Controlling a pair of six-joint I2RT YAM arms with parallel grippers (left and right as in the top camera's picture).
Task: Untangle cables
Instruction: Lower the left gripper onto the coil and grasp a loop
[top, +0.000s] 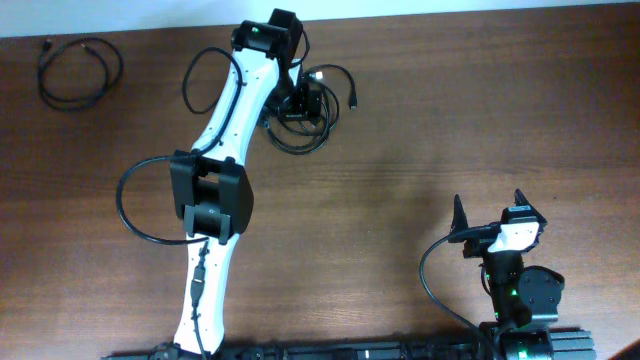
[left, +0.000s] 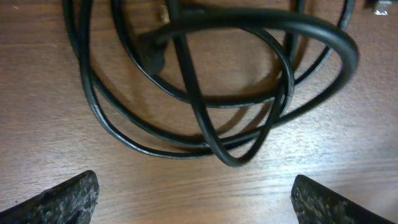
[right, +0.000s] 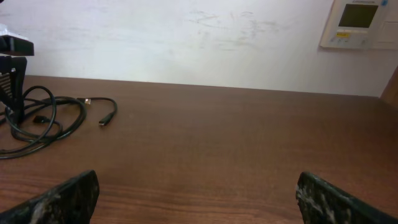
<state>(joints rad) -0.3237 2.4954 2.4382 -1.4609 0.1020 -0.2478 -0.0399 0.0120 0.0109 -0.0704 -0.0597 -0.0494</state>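
Observation:
A tangle of thin black cables (top: 318, 112) lies on the table at the back centre, with a plug end (top: 353, 101) sticking out to its right. My left gripper (top: 298, 100) is open and hangs right over this tangle; in the left wrist view the overlapping loops (left: 224, 93) lie just ahead of the open fingers (left: 196, 199), which hold nothing. The tangle also shows at the far left of the right wrist view (right: 43, 121). A separate black cable loop (top: 78, 72) lies at the back left corner. My right gripper (top: 492, 215) is open and empty near the front right.
The white left arm (top: 225, 130) reaches diagonally across the table's left half, with its own thicker black wire (top: 135, 210) looping out to the left. A white wall with a small control panel (right: 359, 23) stands behind the table's far edge.

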